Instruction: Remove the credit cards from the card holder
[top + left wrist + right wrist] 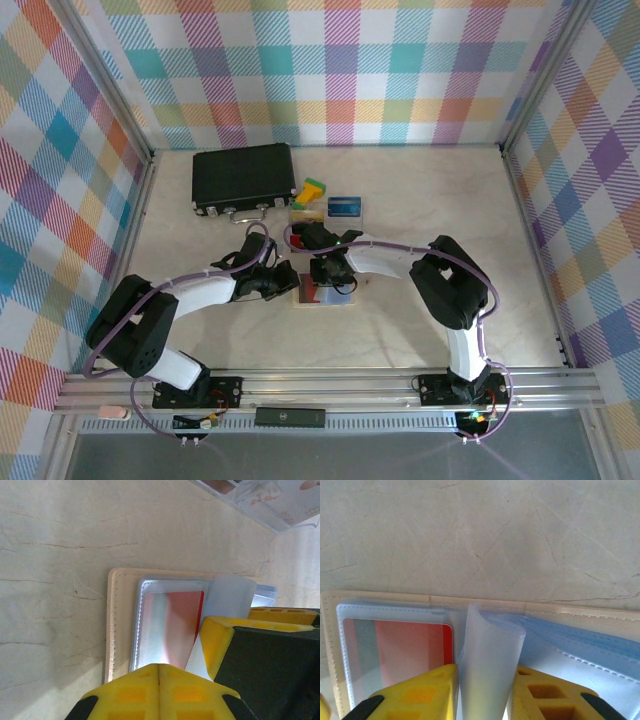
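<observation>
Open card holder [114, 625] flat on the table [60, 540], the right pincer on it.
The left pincer [159, 672], closed tight, hovers by its left edge; the red card [175, 625] is pocketed just ahead. The right pincer [485, 682] pinches a clear leaf [492, 640] upright, probably to expose a pocket.

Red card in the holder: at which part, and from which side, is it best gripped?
Grip the red card by its edge beside the lifted sleeve. The card lies flat inside a clear pocket whose outer edges look seamed, so that edge is probably the free one. Come in low from the sleeve side and slide it out flat.
</observation>
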`<state>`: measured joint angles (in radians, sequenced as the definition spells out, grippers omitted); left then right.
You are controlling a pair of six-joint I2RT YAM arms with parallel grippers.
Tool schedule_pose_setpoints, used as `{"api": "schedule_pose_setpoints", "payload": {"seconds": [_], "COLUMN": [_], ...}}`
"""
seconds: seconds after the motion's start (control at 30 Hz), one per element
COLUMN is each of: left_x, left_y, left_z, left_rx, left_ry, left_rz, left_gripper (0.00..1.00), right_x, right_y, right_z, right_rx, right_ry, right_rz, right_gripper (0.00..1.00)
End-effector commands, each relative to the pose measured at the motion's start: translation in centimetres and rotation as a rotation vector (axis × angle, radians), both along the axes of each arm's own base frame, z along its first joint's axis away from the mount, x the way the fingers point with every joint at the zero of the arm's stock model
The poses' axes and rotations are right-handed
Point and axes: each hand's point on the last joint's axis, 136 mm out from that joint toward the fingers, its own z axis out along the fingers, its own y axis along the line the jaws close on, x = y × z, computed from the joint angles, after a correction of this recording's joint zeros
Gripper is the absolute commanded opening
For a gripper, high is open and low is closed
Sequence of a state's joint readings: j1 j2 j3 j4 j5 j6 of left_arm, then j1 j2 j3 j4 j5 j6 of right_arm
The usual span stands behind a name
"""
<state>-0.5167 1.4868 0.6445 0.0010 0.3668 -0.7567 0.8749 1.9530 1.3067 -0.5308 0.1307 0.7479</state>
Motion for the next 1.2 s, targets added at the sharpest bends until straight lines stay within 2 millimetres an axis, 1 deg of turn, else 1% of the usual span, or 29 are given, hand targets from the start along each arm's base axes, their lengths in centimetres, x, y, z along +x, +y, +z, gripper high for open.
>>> {"api": "schedule_pose_setpoints", "payload": {"seconds": [0.0, 0.2, 0.3, 0.43, 0.6, 0.73, 0.87, 1.07, 1.17], "left_x": [0.1, -0.1, -0.1, -0.3, -0.7, -0.9, -0.9, -0.3, -0.1], "left_y": [-0.8, -1.6, -1.7, -0.7, 0.4, 0.4, 0.2, -0.8, -1.4], "left_z": [0.4, -0.2, -0.5, -1.4, -2.2, -2.7, -2.9, -1.6, -0.8], "left_rx": [-0.024, -0.045, -0.037, 0.023, 0.1, 0.103, 0.102, 0.064, 0.037], "left_ry": [0.012, 0.039, 0.045, 0.069, 0.101, 0.122, 0.134, 0.116, 0.104], "left_rz": [-0.008, -0.032, -0.035, -0.007, -0.008, -0.009, -0.015, -0.036, -0.051], "left_gripper": [0.05, 0.03, 0.03, 0.02, 0.01, 0.0, 0.0, 0.0, 0.01], "right_x": [-0.1, 0.0, 0.0, 0.0, 0.6, 0.8, 1.1, 1.2, 1.2], "right_y": [-0.4, -0.3, -0.3, -0.7, -1.8, -3.0, -5.0, -8.1, -9.0], "right_z": [0.3, 0.3, 0.3, 0.4, 1.4, 2.0, 3.2, 5.1, 6.1], "right_rx": [0.006, 0.009, 0.009, -0.011, -0.044, -0.09, -0.123, -0.145, -0.114], "right_ry": [0.004, 0.005, 0.004, -0.007, -0.065, -0.093, -0.167, -0.269, -0.308], "right_rz": [-0.007, 0.0, -0.002, -0.007, -0.014, -0.026, -0.083, -0.185, -0.22], "right_gripper": [0.3, 0.31, 0.31, 0.31, 0.35, 0.38, 0.42, 0.43, 0.43]}}
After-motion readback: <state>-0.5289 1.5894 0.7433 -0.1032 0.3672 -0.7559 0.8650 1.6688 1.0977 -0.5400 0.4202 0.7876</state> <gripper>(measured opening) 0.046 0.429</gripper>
